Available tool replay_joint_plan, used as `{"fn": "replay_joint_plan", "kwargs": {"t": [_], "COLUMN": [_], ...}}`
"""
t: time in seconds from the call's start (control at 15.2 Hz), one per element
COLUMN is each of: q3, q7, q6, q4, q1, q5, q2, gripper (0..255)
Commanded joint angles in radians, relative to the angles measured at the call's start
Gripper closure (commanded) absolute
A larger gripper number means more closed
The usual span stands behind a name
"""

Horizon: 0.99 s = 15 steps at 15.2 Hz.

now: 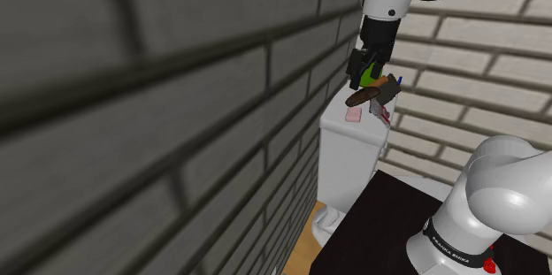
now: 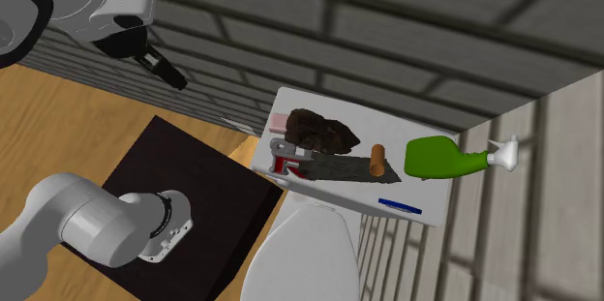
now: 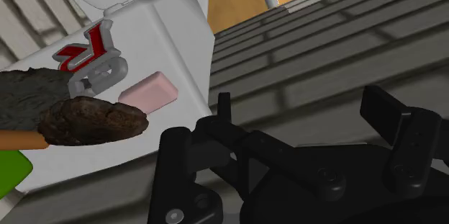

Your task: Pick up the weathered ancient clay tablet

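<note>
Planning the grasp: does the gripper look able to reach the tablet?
Probably yes: the tablet lies uncovered on the toilet tank, and the open gripper hangs clear beside it. The saw alongside may crowd a finger.

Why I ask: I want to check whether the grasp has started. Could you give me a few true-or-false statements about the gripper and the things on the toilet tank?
1. The gripper is open and holds nothing. True.
2. The dark brown tablet lies on the white tank lid. True.
3. The green bottle stands upright. True.
4. The pink block lies on the wooden floor. False: it is on the lid, beside the red and grey clamp.
5. A saw lies next to the tablet. True.
</note>
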Motion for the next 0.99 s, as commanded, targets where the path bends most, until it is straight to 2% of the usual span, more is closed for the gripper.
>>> {"fn": "replay_joint_plan", "kwargs": {"t": [0.0, 0.53, 0.92], "q3": [0.0, -0.216, -0.383], "q7": [0.0, 0.087, 0.116], "q6": [0.0, 0.277, 0.497], "q4": [0.0, -0.067, -0.148], "q1": [0.0, -0.127, -0.196], "q5": [0.0, 0.118, 0.244], "q2": [0.0, 0.024, 0.043], "gripper": [0, 0, 0]}}
